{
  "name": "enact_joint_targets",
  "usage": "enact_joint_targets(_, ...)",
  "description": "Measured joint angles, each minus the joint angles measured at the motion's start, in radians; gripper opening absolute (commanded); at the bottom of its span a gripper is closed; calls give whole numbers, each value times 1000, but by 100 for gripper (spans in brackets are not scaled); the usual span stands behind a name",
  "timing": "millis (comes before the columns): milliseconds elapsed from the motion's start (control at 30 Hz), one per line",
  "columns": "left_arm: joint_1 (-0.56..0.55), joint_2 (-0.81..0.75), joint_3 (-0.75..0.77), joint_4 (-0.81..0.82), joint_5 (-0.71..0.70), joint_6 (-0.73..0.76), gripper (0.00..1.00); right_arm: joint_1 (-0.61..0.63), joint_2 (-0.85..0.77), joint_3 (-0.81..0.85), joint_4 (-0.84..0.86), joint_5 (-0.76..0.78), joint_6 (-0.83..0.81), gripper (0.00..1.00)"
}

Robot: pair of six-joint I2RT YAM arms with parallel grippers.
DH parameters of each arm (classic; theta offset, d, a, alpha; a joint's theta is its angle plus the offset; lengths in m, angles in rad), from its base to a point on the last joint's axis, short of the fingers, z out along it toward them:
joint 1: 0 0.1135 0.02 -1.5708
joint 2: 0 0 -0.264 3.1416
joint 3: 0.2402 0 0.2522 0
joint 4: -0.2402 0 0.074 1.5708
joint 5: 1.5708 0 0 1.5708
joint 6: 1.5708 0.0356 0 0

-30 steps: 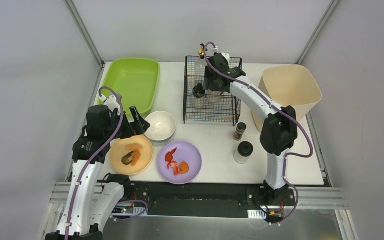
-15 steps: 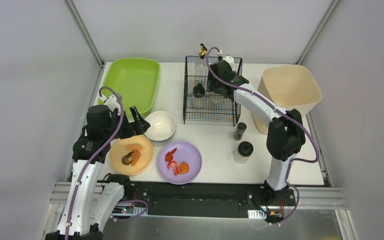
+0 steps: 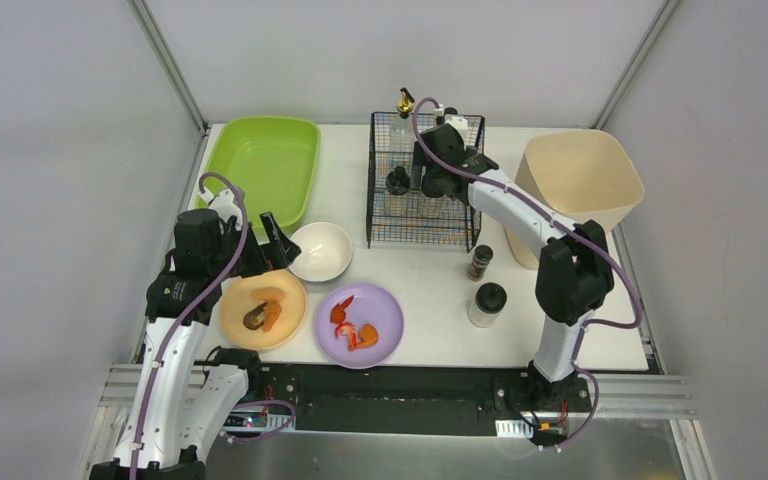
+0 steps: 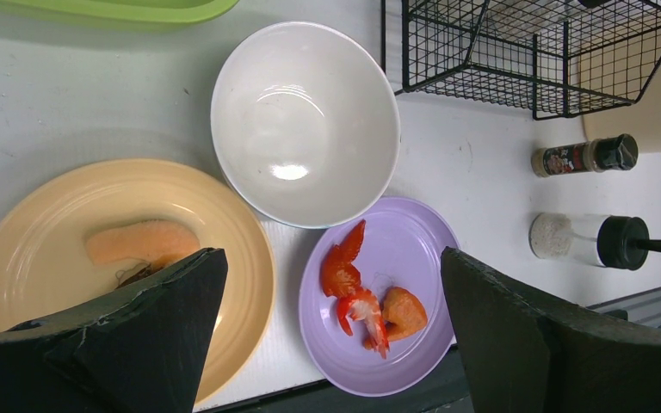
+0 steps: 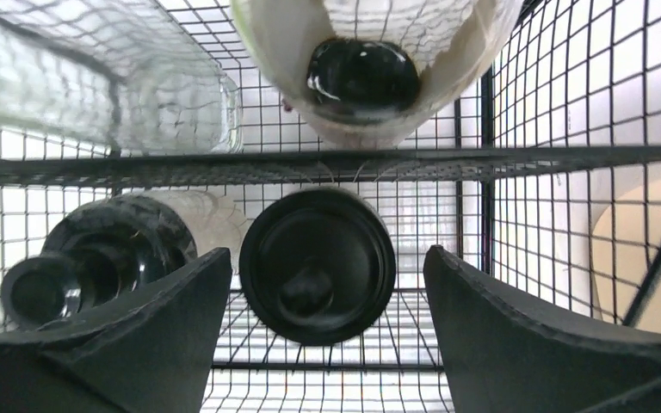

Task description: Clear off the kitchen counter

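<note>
The white kitchen counter (image 3: 430, 285) holds a white bowl (image 3: 321, 250), an orange plate (image 3: 263, 310) with food scraps and a purple plate (image 3: 359, 325) with red and orange scraps. A brown spice jar (image 3: 479, 262) and a black-capped shaker (image 3: 486, 304) stand to the right. My left gripper (image 3: 277, 245) is open and empty, hovering between the orange plate (image 4: 120, 249), the bowl (image 4: 305, 120) and the purple plate (image 4: 379, 301). My right gripper (image 3: 430, 182) is open above the black wire basket (image 3: 424, 215). A black-capped bottle (image 5: 317, 267) stands below, between its fingers and untouched.
A green tray (image 3: 263, 165) sits at the back left and a beige bin (image 3: 580, 185) at the back right. The basket also holds a black-topped grinder (image 5: 95, 258), a clear glass bottle (image 5: 95, 95) and a white black-capped bottle (image 5: 361, 77). A metal rail (image 3: 390, 385) runs along the front.
My right wrist has shifted slightly toward the front over the basket and its elbow has swung right. The left arm and the dishes have not moved.
</note>
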Motion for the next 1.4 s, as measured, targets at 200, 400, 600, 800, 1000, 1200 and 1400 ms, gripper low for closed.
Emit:
enact_joint_targets(200, 0, 0, 0, 0, 0, 0, 100, 36, -127, -43, -21, 19, 0, 88)
enact_joint_targets(400, 0, 0, 0, 0, 0, 0, 100, 85, -346, -101, -58, 48, 11, 89)
enact_joint_targets(600, 0, -3, 0, 0, 0, 0, 100, 98, -539, -232, -130, 61, 34, 90)
enact_joint_targets(800, 0, -6, 0, 0, 3, 0, 100, 107, -681, -389, -240, 56, 62, 92)
enact_joint_targets(1000, 0, -6, 0, 0, 19, 0, 100, 120, -838, -552, -338, 59, 119, 97)
enact_joint_targets(1200, 0, -6, 0, 0, 19, 0, 100, 120, -925, -692, -396, 64, 196, 99)
enact_joint_targets(1400, 0, -7, 0, 0, 20, 0, 100, 120, -932, -776, -401, 34, 248, 99)
